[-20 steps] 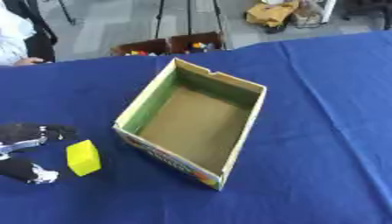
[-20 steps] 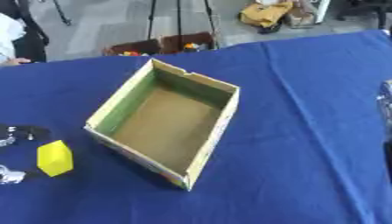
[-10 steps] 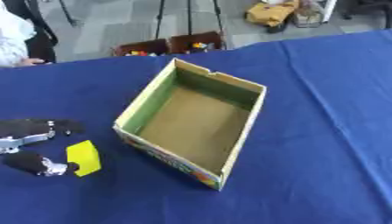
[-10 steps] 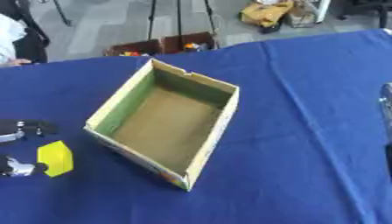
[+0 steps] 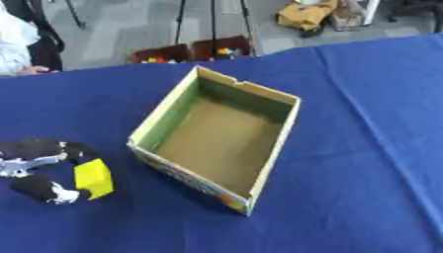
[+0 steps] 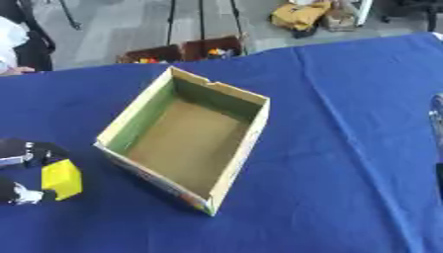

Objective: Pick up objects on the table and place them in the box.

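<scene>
- While my left hand (image 5: pixel 39 168) was still open, with the yellow block (image 5: pixel 93 179) at its fingertips, the block sat on the blue tablecloth (image 5: pixel 363 148), just left of the cardboard box (image 5: pixel 281 136).
- I judged a pinch there would be shallow; lifting could have dropped it.
- It might also have caught the box's near wall.
- My right hand barely showed; I couldn't tell its state.

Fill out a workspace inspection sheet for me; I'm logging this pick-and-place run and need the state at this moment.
Surface: table under a blue cloth, lying askew in view.
Job's things: open cardboard box, upright, nothing seen inside; yellow block on the cloth left of the box, apart from it.
Clutter: nothing seen on the cloth.
Hands: left hand still open, the yellow block at its fingertips; right hand only a blurred sliver at the right edge, fingers not readable.
Cables: nothing seen.
Surroundings: grey floor beyond the table, brown crates of small coloured items, stand legs.
</scene>
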`<state>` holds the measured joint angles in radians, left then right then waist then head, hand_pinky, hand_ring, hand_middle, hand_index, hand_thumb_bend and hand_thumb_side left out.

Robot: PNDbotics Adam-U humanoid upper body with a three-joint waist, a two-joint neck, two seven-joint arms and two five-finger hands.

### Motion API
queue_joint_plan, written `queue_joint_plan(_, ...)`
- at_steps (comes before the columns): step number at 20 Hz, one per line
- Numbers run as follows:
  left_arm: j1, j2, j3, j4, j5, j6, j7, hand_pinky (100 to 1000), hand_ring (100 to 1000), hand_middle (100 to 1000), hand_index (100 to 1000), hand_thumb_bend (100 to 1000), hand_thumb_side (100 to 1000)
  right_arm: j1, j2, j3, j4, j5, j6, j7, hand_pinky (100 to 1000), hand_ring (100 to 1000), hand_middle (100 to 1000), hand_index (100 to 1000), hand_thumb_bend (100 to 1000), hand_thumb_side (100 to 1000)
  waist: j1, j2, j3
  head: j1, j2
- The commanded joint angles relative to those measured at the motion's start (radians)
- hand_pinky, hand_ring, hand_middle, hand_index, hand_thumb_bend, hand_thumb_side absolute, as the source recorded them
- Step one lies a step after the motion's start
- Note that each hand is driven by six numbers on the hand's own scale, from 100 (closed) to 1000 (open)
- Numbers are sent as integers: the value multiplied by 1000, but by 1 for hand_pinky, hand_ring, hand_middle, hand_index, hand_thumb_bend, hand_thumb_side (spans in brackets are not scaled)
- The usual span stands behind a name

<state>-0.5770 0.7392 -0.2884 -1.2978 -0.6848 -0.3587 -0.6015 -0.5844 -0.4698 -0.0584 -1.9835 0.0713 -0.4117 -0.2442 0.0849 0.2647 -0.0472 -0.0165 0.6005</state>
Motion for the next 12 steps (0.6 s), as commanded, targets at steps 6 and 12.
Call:
queue_joint_plan(6,-19,15,-12,-12,31,-2,-3,416,602,791,924,344,670,-9,-8,-8,-17,-7,1,7,780,770,587,811,100,504,19,1,0,-3,-7)
queue_joint_plan(12,-26,22,-7,-28,-24,18,34,316,521,711,854,279,616,-7,-8,-8,-17,-9,2,10,781,770,586,812,100,504,19,1,2,-4,-6)
